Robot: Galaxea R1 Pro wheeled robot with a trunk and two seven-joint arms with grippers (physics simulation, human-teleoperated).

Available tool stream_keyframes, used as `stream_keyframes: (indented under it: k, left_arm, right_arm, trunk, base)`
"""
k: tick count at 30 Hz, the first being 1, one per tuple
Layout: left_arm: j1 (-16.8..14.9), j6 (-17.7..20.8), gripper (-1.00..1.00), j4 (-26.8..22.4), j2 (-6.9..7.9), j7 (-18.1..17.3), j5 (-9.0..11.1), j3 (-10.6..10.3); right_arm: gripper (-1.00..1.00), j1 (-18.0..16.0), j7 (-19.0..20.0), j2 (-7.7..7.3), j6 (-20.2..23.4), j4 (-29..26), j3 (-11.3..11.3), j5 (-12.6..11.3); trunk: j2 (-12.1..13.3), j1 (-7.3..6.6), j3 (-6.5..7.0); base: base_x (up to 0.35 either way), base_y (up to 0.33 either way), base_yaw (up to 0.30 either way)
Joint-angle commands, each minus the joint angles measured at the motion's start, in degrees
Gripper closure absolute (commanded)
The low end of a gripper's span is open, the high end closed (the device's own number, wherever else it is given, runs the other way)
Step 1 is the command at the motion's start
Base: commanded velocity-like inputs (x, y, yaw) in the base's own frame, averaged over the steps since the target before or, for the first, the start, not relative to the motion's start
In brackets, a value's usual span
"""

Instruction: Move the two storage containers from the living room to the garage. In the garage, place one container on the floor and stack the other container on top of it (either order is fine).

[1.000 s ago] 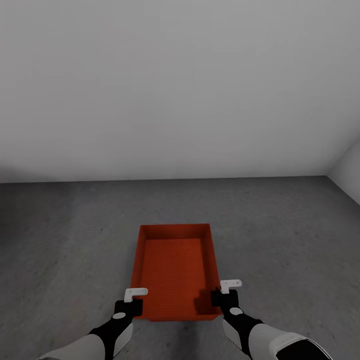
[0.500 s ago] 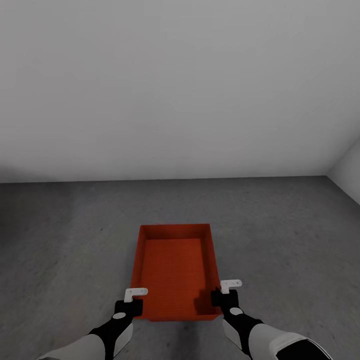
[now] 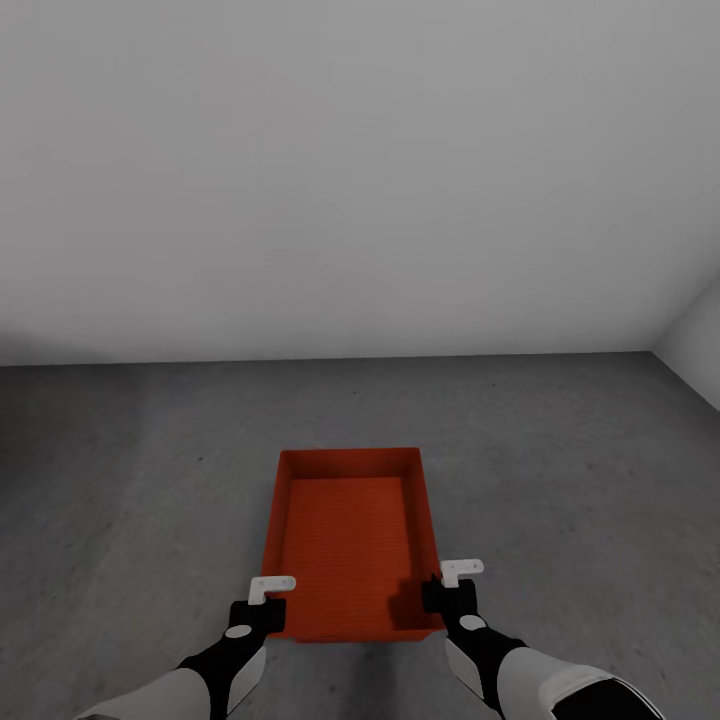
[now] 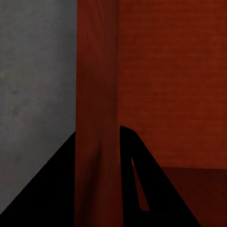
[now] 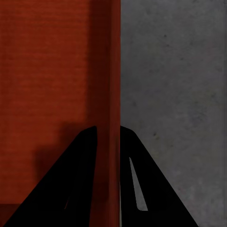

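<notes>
Gripping one orange-red storage container (image 3: 350,540) at 6 o'clock over the grey floor (image 3: 560,450): left claw (image 3: 268,592) and right claw (image 3: 452,577) clamped on opposite walls. Wrist views alone revealing dark fingers (image 4: 142,189) straddling each thin wall (image 5: 112,94). No readable writing.

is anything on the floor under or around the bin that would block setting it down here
Nothing visible does. The orange bin is gripped on both side walls by the left gripper and right gripper, and the grey floor around it looks bare up to the wall.

Container (image 3: 350,540) sat on floor (image 3: 120,480) at 6 o'clock; left gripper (image 3: 262,598) at its 7, right gripper (image 3: 450,590) at 5.
</notes>
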Motion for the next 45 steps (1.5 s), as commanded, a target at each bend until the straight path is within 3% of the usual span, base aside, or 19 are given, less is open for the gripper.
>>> stream_keyframes:
  k: [1, 38, 45]
  left_arm:
    - [-0.04, -0.23, 1.0, -0.06, -0.03, 0.55, 0.13, 0.28]
    - [-0.04, -0.23, 1.0, -0.1, -0.03, 0.59, 0.25, 0.28]
    - [-0.04, -0.23, 1.0, -0.06, -0.03, 0.52, 0.21, 0.28]
  right_arm:
    - [1.0, -0.05, -0.32, 0.96, -0.31, 0.15, -1.94, -1.35]
    - [1.0, -0.04, -0.33, 0.96, -0.31, 0.15, -1.94, -1.35]
    - [1.0, -0.03, -0.32, 0.96, -0.31, 0.15, -1.94, -1.35]
  trunk:
    - [-0.02, 0.0, -0.03]
    - [-0.02, 0.0, -0.03]
    - [-2.83, 1.53, -1.29]
  base:
    - [0.0, -0.012, 0.0]
    - [0.0, -0.008, 0.0]
    - [0.0, 0.0, 0.0]
